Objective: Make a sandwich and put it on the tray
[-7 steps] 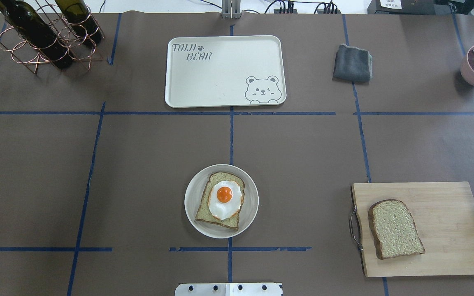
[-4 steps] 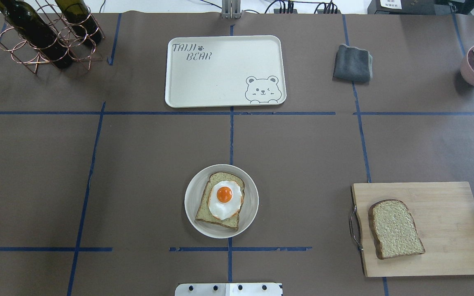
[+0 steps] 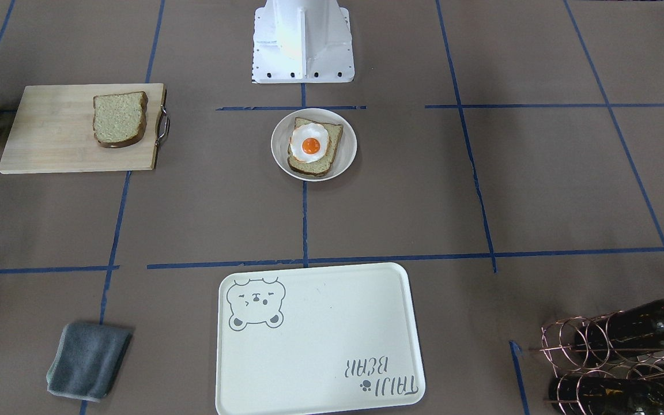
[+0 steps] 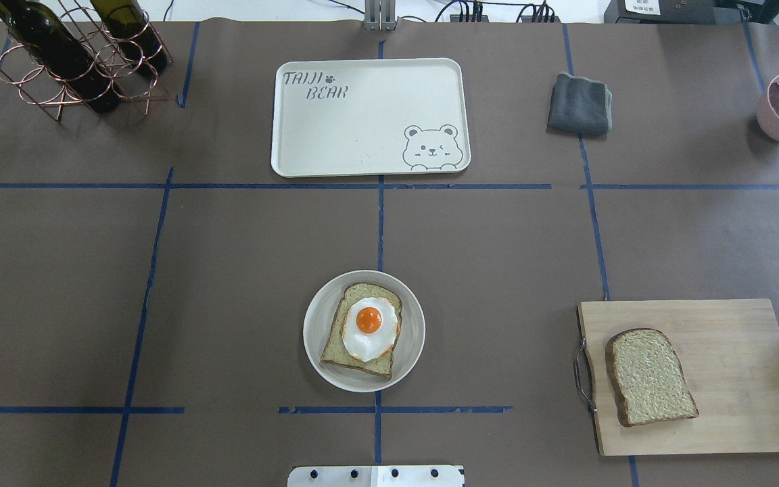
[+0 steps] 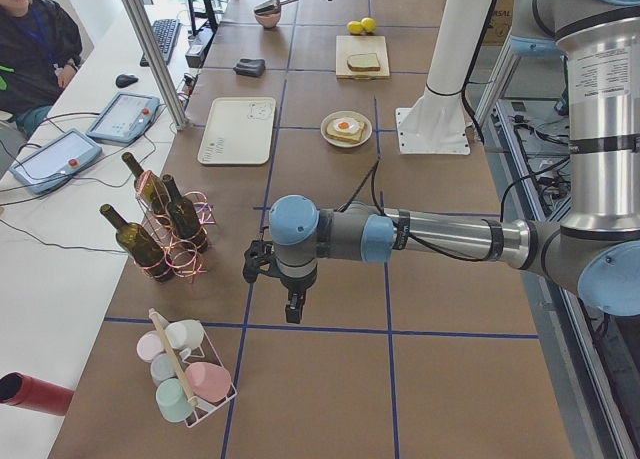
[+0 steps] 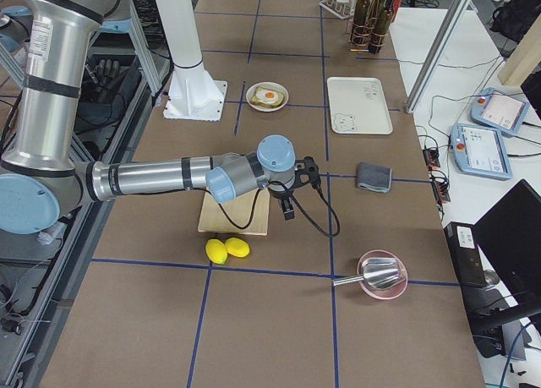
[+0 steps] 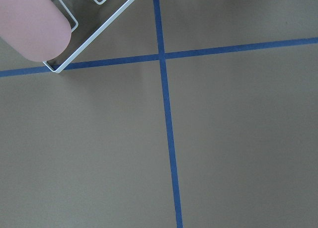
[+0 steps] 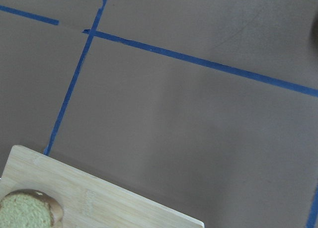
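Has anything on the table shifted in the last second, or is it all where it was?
Nothing visibly changed in the overhead view. The egg still lies on the bread slice on the round plate. The second slice is still on the cutting board. The tray stays at the far side with nothing on it.

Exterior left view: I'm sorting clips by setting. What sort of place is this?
Probably a robotics lab: a blue tape grid on the table, a robot arm over it, and a person beside control tablets.
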### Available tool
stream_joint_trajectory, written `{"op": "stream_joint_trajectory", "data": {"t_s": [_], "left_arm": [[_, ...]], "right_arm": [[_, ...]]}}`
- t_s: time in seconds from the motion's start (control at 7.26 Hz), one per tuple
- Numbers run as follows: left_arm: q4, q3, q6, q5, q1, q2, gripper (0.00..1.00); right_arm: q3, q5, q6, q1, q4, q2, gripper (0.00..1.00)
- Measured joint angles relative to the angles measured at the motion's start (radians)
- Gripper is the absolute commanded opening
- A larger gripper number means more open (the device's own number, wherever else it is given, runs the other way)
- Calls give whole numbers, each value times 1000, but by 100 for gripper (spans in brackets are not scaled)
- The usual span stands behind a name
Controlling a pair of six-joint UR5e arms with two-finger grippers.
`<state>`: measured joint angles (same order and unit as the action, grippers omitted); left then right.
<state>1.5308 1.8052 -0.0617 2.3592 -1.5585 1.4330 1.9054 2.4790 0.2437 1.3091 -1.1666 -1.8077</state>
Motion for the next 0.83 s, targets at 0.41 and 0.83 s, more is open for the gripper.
{"op": "stream_joint_trajectory", "data": {"t_s": [0.41, 0.83], "left_arm": [[0, 0, 0, 0, 1, 1, 100], [1, 0, 0, 0, 1, 1, 100]], "right_arm": [[4, -149, 460, -281, 324, -28, 100], [60, -391, 727, -580, 488, -107, 95]]}}
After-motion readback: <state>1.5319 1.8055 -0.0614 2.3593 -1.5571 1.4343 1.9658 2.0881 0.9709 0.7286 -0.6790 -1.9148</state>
